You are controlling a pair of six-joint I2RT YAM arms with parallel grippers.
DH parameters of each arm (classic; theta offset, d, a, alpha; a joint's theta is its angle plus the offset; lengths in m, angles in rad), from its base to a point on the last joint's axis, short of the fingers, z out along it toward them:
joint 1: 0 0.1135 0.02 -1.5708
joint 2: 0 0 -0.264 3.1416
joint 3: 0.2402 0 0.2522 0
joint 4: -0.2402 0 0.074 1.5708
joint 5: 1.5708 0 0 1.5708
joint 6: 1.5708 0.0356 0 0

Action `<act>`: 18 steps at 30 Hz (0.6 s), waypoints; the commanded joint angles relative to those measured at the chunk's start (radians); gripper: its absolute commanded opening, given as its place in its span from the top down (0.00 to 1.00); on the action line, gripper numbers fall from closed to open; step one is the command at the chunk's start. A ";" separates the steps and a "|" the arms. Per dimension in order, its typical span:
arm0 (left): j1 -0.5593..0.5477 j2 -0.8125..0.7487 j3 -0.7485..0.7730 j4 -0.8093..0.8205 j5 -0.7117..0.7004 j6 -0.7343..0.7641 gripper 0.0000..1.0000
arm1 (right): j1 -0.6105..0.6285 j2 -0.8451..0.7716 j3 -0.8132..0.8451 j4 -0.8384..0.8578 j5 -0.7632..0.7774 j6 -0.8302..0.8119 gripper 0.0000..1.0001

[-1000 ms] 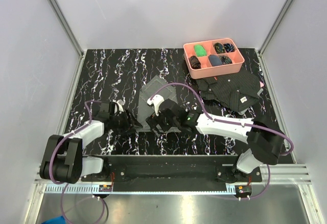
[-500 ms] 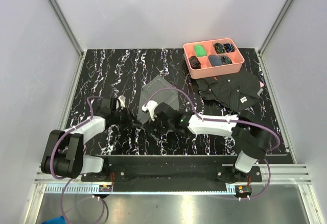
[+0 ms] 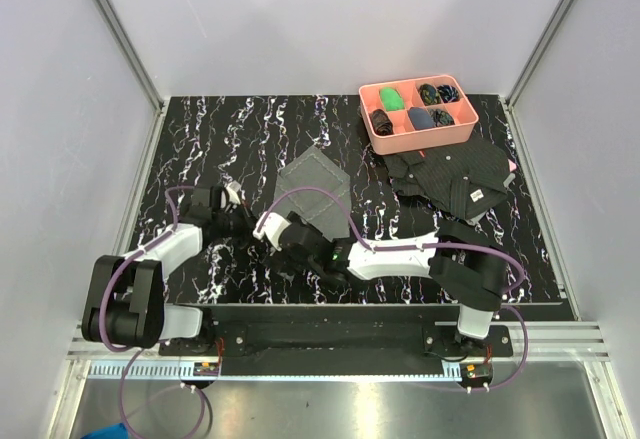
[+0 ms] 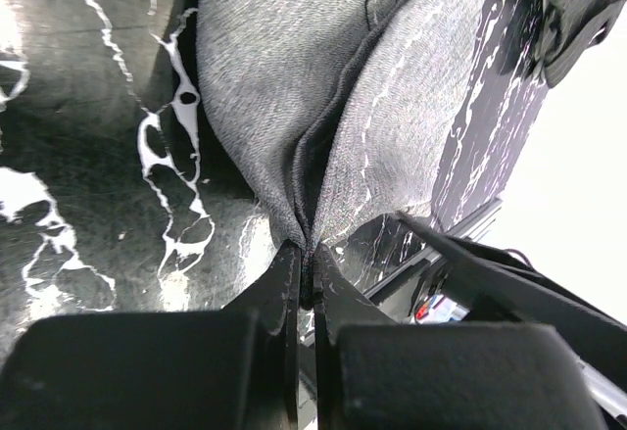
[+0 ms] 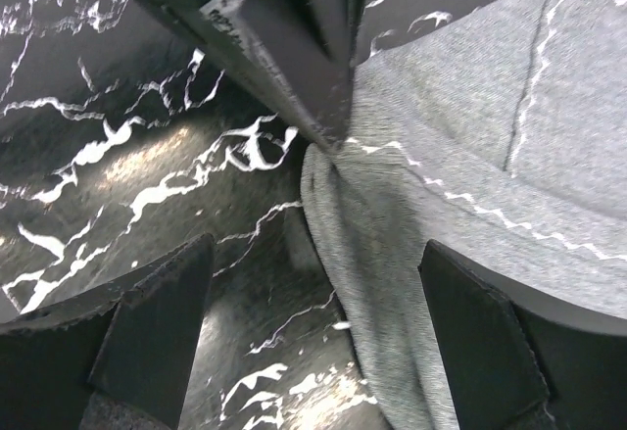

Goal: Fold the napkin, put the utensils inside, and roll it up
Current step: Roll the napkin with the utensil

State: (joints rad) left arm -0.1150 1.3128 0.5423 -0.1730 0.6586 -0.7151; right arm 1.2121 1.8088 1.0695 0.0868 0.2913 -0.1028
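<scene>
The grey napkin (image 3: 318, 174) lies on the black marbled table, its near left corner lifted. My left gripper (image 3: 254, 221) is shut on that corner. In the left wrist view the cloth (image 4: 294, 77) bunches into a crease that runs down between the closed jaws of the gripper (image 4: 306, 259). My right gripper (image 3: 275, 235) sits just right of it, open. Its fingers (image 5: 157, 322) straddle the gathered edge of the napkin (image 5: 470, 156) and a strip of bare table without touching the cloth. The left gripper's fingers (image 5: 294, 48) show at the top of that view. The utensils are out of view.
A pink tray (image 3: 373, 96) with small dark and green items stands at the back right. A black patterned cloth (image 3: 455, 174) with a white tag lies in front of it. Grey walls and metal posts enclose the table.
My left gripper has shut on the napkin's corner. The right arm has swung left, its gripper now beside the left one. The napkin's near edge has been lifted at that corner.
</scene>
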 commanded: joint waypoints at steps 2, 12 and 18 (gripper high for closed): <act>0.023 -0.038 0.025 0.000 0.050 0.006 1.00 | 0.004 -0.010 0.026 0.084 0.058 -0.041 0.05; 0.038 -0.057 0.024 -0.005 0.062 0.000 1.00 | 0.004 0.130 0.081 0.111 0.095 -0.060 0.05; 0.075 -0.063 0.025 -0.010 0.079 0.000 1.00 | 0.006 0.147 0.058 0.090 0.253 -0.011 0.16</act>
State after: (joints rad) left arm -0.0677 1.2800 0.5423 -0.1940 0.6903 -0.7155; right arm 1.2121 1.9621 1.1191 0.1600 0.4114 -0.1375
